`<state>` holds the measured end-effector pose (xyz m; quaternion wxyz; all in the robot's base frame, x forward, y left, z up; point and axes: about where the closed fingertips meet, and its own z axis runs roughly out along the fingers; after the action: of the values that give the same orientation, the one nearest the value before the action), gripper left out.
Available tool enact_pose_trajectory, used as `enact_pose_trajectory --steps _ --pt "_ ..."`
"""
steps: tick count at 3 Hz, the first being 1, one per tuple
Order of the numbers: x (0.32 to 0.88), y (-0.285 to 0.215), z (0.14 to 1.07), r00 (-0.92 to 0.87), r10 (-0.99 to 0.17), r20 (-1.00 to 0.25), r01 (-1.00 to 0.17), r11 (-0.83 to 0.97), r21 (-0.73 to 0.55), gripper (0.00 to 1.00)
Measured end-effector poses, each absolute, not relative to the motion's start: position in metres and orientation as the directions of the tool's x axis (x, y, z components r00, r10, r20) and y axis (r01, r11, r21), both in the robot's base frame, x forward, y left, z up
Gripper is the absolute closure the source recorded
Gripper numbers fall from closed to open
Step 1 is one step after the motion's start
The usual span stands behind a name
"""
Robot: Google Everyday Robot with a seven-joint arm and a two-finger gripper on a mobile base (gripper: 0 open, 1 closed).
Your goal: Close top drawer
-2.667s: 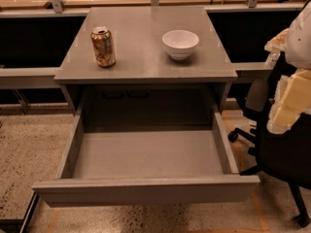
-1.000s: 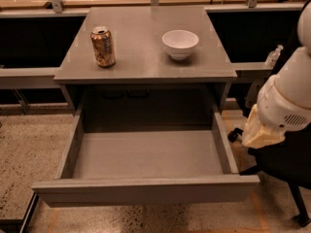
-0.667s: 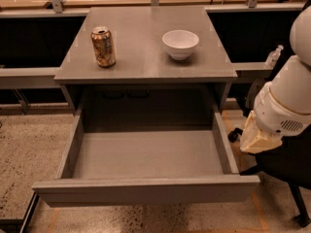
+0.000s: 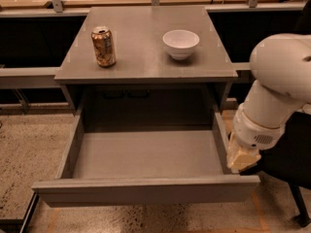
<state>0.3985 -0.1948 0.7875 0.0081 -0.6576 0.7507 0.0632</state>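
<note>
Find top drawer (image 4: 146, 191) pulled fully out of the cabinet, inside bare, front panel nearest the camera; compare with the earlier views and log no shift, so no closing travel yet.

Find gripper (image 4: 241, 158) lower and closer in than 2.7 s ago; place it now just outside the drawer's right wall, near the front right corner; cannot tell whether touching or just apart; cannot tell how wide it is set either.

Log can (image 4: 103, 46) and bowl (image 4: 181, 43) unmoved on the cabinet top (image 4: 146, 64).

Judge approach nearly done, push not begun; expect need to get in front of the panel and press toward the cabinet; flag risk of catching the corner from this side position.
</note>
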Motion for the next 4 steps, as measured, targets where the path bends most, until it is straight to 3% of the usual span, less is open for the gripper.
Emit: enact_pose_trajectory --steps 3,4 --pt "0.348 -0.195 0.686 -0.156 -0.988 -0.009 -0.919 0.142 0.367 1.00" --pt "0.349 -0.197 0.666 -0.157 -0.988 0.006 -0.908 0.147 0.393 1.00"
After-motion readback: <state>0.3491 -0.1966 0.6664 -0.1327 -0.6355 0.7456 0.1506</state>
